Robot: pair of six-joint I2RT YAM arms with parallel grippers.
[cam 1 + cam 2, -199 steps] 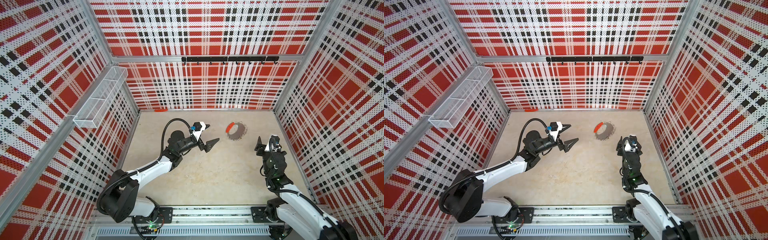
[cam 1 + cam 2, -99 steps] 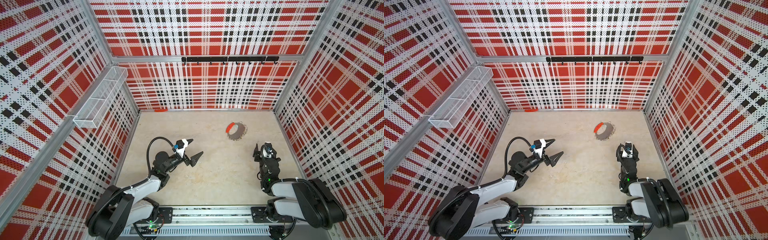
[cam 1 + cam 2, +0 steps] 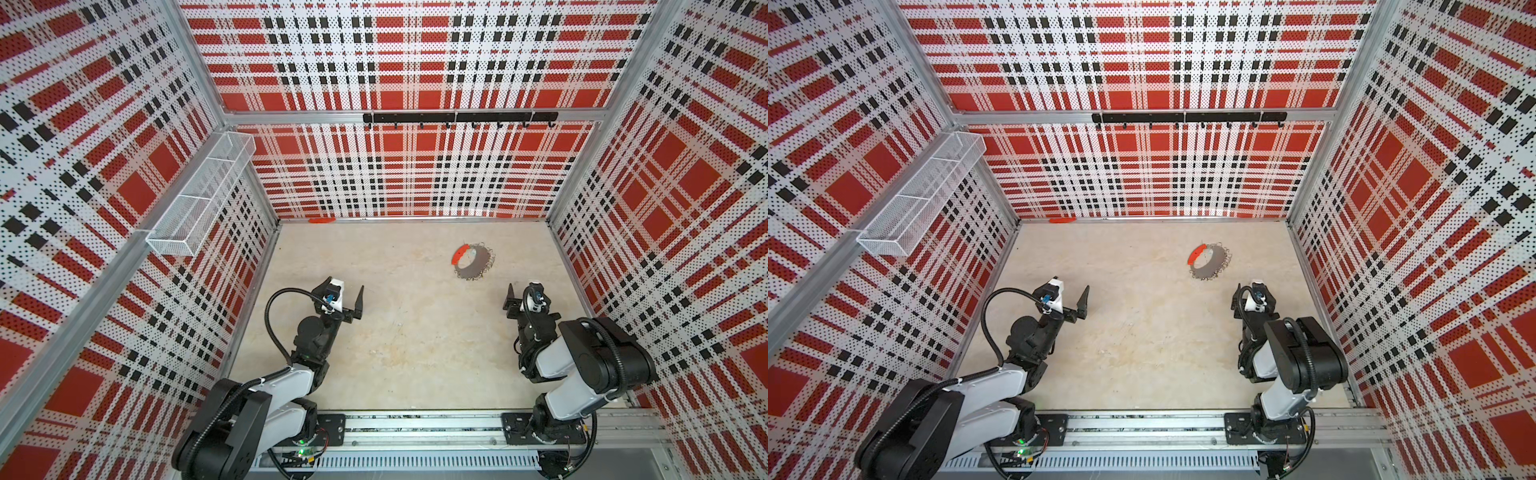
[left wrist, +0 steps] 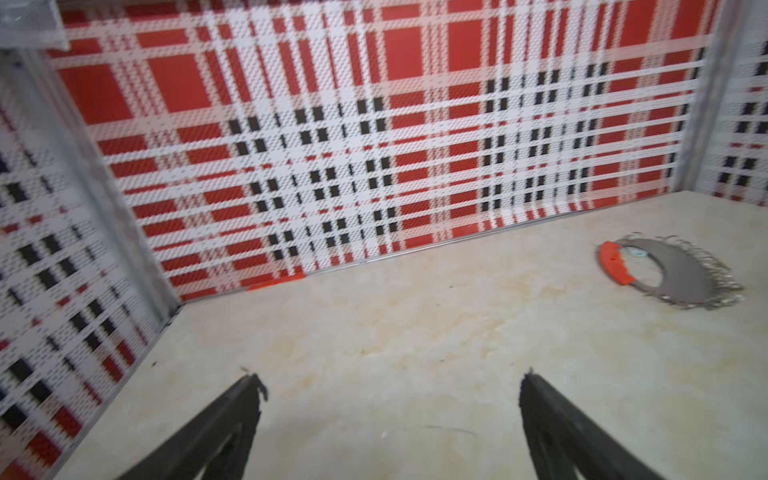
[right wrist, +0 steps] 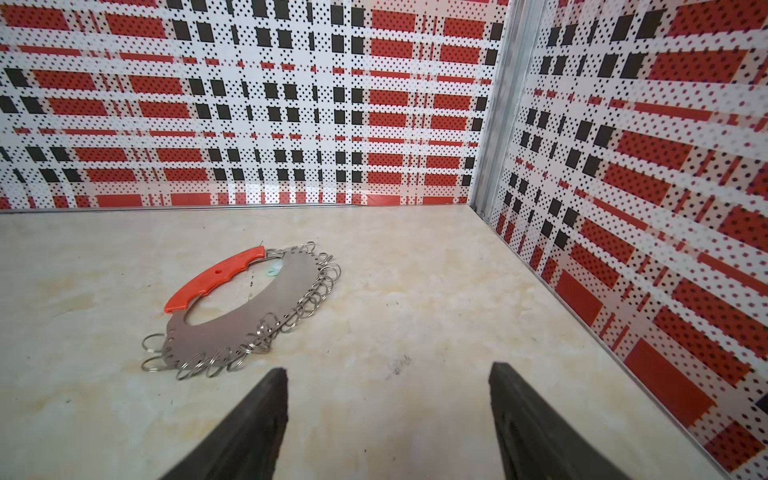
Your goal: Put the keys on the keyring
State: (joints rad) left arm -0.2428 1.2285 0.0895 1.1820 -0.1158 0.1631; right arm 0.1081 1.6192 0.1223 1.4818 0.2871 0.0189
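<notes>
Both tools are empty, so I judge the work nearly or fully done. My left tool (image 4: pixel 390 376) gapes wide and my right tool (image 5: pixel 388 368) stands well apart, each with nothing between the jaws. The keyring (image 5: pixel 249 316) lies flat on the tabletop (image 5: pixel 415 291), just ahead of the right tool. The wrist views best show the keys (image 5: pixel 272 270), a pale teal tag at the hoop beside the red segment (image 5: pixel 212 276). Whether it is threaded on, I cannot tell. In both top views the tag is small and faint.
</notes>
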